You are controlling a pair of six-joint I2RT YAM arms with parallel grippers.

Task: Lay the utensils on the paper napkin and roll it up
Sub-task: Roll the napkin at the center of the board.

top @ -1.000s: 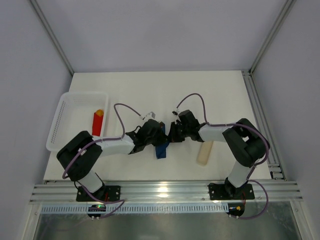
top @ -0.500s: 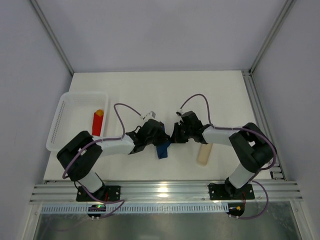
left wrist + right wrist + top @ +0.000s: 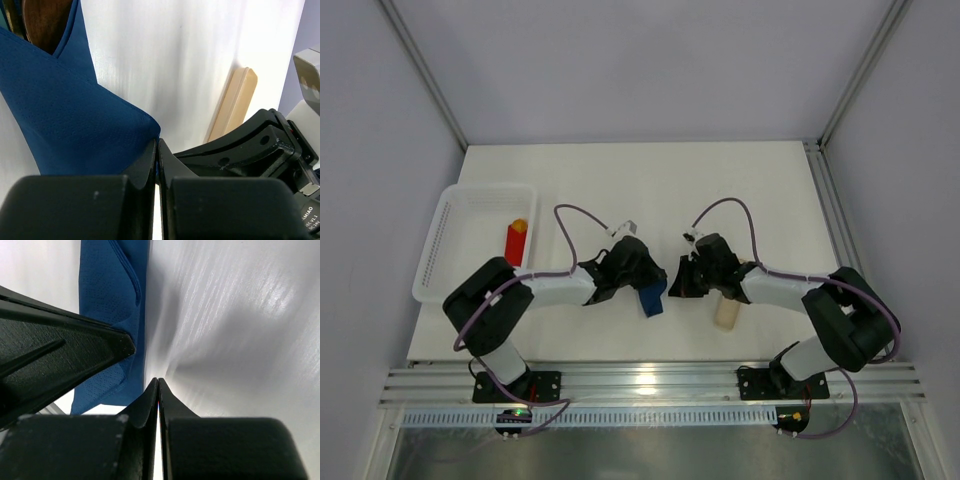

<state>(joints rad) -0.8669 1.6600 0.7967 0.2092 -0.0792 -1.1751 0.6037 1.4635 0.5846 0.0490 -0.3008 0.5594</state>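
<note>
The paper napkin (image 3: 652,299) lies as a loose, narrow navy bundle on the white surface (image 3: 620,190) between the two arms. A copper-brown utensil (image 3: 44,20) peeks from its open end. The left gripper (image 3: 157,143) has its jaws pressed together, apparently nipping the napkin's folded edge. The right gripper (image 3: 158,382) has its jaws fully closed on nothing, tips just beside the sheet. The paper is thin, finely dimpled and softly creased (the cutlery is smooth and glossy). A tug could tear it, or the slack wrap could open and let the slick pieces slide out.
</note>
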